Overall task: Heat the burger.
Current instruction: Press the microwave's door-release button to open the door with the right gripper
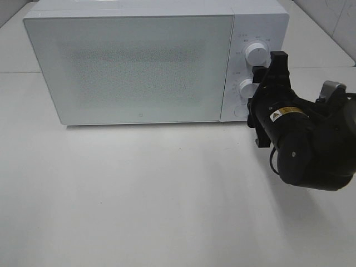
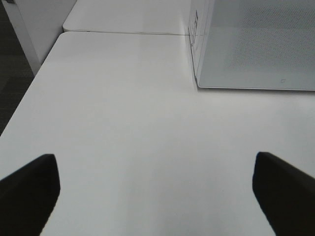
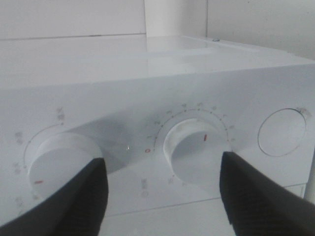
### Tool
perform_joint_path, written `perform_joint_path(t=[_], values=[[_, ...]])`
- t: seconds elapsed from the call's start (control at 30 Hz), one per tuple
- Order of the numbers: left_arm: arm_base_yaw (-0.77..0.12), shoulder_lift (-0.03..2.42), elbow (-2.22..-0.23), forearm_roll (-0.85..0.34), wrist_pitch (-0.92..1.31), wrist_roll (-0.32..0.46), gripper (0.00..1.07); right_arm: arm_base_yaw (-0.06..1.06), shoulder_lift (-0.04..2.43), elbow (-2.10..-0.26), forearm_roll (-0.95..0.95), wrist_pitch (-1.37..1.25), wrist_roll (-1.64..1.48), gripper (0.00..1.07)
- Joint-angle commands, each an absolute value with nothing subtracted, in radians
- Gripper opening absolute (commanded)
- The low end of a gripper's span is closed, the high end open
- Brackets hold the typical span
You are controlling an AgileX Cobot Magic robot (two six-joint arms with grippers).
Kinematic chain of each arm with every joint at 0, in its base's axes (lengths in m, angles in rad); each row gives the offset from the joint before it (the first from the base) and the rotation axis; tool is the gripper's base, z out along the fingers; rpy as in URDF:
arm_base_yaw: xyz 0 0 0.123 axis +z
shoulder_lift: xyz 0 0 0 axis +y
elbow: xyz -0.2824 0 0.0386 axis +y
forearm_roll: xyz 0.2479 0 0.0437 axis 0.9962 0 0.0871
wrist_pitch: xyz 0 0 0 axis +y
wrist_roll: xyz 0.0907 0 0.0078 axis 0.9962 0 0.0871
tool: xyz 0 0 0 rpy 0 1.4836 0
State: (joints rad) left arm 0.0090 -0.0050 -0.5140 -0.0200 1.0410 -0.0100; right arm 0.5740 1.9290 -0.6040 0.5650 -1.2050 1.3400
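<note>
Microwave [image 1: 133, 67] on table [image 1: 139, 211], upper knob [image 1: 256, 52] above lower knob [image 1: 248, 88] on its right side, right end effector [image 3: 162, 191] before the latter

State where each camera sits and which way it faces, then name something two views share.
Exterior high: mounted above, looking down on the microwave front and the table; the right gripper and its arm show at the dials.
Left wrist: low over the table, facing the microwave's door corner; the left gripper shows only as two spread tips.
Right wrist: close to the control panel, facing the lower dial; the right gripper straddles it, open.
Shared: exterior high and right wrist both show the lower dial.
</note>
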Motion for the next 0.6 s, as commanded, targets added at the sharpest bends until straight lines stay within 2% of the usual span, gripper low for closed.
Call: perform_joint_path(t=[0.03, 0.23, 0.43, 0.47, 0.53, 0.6], values=[[0.012, -0.022, -0.511, -0.015, 1.035, -0.008, 1.00, 0.573, 1.862, -0.560, 0.475, -1.373, 1.310, 0.63], [0.012, -0.022, -0.511, -0.015, 1.035, -0.008, 1.00, 0.573, 1.761, -0.524, 0.350, -1.209, 1.193, 0.63], [0.012, -0.022, -0.511, -0.015, 1.035, -0.008, 1.00, 0.573, 1.668, -0.524, 0.307, -1.058, 1.048, 0.63], [0.012, -0.022, -0.511, -0.015, 1.035, -0.008, 1.00, 0.570, 1.629, -0.524, 0.307, -0.954, 0.972, 0.63], [0.012, -0.022, -0.511, -0.015, 1.035, -0.008, 1.00, 0.567, 1.612, -0.524, 0.309, -0.907, 0.920, 0.63], [0.012, -0.022, -0.511, -0.015, 1.035, -0.008, 1.00, 0.529, 1.527, -0.524, 0.311, -0.702, 0.707, 0.63]])
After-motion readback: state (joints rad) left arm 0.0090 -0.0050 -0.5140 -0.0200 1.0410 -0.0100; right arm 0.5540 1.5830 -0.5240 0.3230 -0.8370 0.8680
